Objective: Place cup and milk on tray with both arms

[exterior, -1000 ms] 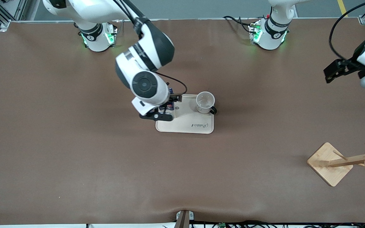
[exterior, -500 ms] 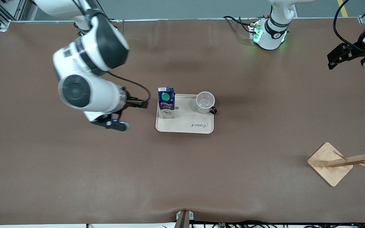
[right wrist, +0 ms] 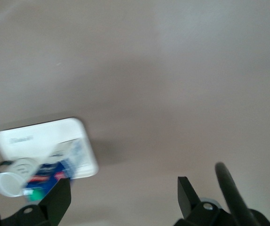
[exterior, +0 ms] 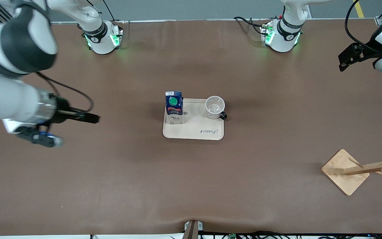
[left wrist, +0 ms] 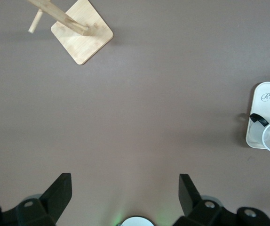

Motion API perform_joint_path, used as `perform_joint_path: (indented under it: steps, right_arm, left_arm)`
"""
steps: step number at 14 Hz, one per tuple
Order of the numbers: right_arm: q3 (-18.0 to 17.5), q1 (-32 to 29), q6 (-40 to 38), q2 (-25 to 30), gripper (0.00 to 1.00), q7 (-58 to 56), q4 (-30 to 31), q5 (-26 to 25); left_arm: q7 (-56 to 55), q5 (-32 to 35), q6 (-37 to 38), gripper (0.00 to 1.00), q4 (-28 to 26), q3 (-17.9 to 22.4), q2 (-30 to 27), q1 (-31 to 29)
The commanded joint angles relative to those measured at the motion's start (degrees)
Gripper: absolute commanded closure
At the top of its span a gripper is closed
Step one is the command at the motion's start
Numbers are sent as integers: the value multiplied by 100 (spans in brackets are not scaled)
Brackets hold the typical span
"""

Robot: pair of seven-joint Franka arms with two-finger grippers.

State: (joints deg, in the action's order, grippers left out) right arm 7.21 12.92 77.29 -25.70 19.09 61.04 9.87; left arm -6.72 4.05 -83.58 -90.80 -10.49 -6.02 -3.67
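The cream tray point(exterior: 194, 131) lies at the middle of the table. The blue milk carton point(exterior: 174, 106) with its green cap stands upright on the tray's corner toward the right arm's end. The white cup point(exterior: 215, 107) stands upright on the tray's corner toward the left arm's end, black handle outward. My right gripper point(exterior: 40, 137) is open and empty, high over bare table at the right arm's end; its wrist view shows its jaws point(right wrist: 123, 197), the tray point(right wrist: 45, 136), milk point(right wrist: 45, 181) and cup point(right wrist: 10, 179). My left gripper point(left wrist: 124, 197) is open and empty, waiting over the left arm's end.
A wooden rack point(exterior: 345, 171) with a square base and pegs lies on the table at the left arm's end, nearer to the front camera than the tray; it also shows in the left wrist view point(left wrist: 81, 33). The two arm bases stand along the table's edge farthest from the camera.
My right gripper was at the milk on the tray, let it go and swung away toward the right arm's end. The milk stays upright on the tray. The left arm rose slightly.
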Motion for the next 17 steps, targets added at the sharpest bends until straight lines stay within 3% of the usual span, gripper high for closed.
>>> perform_joint_path:
  steps: [1, 4, 10, 15, 17]
  right_arm:
    - [-140, -131, -3, 380, 0, -1089, 109, -1220]
    - [-132, -342, 40, 766, 0, -1329, 371, -1295]
    - [-123, -693, 1357, 2489, 0, -1916, 3006, -1075]
    - [-114, -1247, 1341, 2456, 0, -3787, 3063, -1084]
    - [-123, -1239, 1412, 2447, 0, -3816, 2984, -1075]
  left_arm:
    - [-48, -132, -97, 0, -61, -14, -23, 25]
    - [-49, -229, -97, 0, -87, -14, -13, -11]
    - [-40, -264, -141, 0, -183, -23, -75, 7]
    - [154, -264, -132, 0, -78, -5, -57, -11]
    - [171, -255, -97, 0, -25, 3, -40, -20]
